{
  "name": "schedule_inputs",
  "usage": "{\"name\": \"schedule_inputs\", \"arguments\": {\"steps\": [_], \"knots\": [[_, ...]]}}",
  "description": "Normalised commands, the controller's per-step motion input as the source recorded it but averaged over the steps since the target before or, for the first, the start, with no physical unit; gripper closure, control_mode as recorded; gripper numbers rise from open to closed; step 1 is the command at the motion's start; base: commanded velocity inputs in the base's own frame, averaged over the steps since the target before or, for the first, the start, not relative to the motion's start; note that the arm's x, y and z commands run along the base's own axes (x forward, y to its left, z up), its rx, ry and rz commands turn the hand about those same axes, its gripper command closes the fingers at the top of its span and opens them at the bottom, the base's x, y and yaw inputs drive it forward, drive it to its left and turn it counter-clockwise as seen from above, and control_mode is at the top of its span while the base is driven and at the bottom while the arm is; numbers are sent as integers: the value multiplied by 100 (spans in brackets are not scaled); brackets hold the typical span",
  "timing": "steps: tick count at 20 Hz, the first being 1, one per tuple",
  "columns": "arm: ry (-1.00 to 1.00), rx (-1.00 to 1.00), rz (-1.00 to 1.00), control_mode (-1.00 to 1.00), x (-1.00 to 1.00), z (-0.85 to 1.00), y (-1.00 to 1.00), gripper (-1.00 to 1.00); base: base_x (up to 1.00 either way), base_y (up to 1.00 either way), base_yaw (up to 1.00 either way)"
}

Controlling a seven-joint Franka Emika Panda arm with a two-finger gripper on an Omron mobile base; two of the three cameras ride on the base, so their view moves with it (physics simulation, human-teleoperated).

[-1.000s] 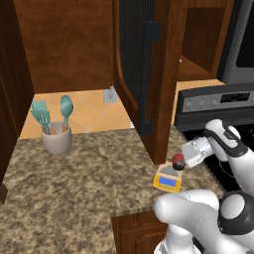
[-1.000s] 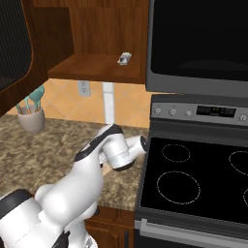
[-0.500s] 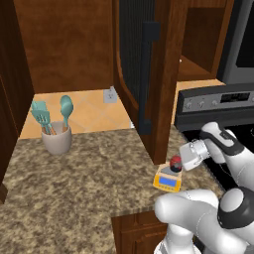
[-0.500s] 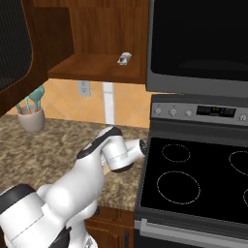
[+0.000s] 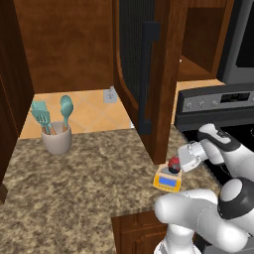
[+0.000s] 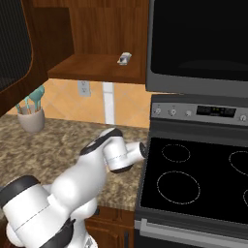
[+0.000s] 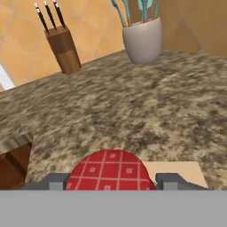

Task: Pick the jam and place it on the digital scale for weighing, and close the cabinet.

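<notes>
Low over the right end of the speckled granite counter (image 5: 89, 173), hovered the gripper (image 5: 179, 161) with the jam (image 5: 173, 164), a small dark-red jar, between its tips and directly above the digital scale (image 5: 167, 178). Seen along the hand, filled the bottom middle with the jar's red checked top (image 7: 109, 170), flanked on each side by a grey fingertip (image 7: 52, 182), so judged clamped on the jam rather than spread apart. Could not tell whether the jar already touched the weighing plate or hung just over it. Sat near the counter's front edge, just beside the stove (image 6: 193, 184), the yellow scale with its blue display toward the robot, likely placed there for an easy reach. Stood swung wide open above the counter the cabinet (image 5: 141, 74), its ribbed dark panel and long black handle facing out, so judged not yet closed. Rested well apart to the left a pale utensil cup (image 5: 56, 138) holding teal tools, and farther along a wooden knife block (image 7: 64, 48).
</notes>
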Motion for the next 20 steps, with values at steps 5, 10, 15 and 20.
{"name": "schedule_inputs", "arguments": {"steps": [5,10,15,20], "knots": [[-9,6,2,-100,9,-17,2,100,0,0,0],[-10,15,1,-100,7,-13,3,100,0,0,0],[-3,5,0,-100,15,-20,9,-100,0,0,0],[0,0,0,-100,5,-6,32,-100,0,0,0]]}}
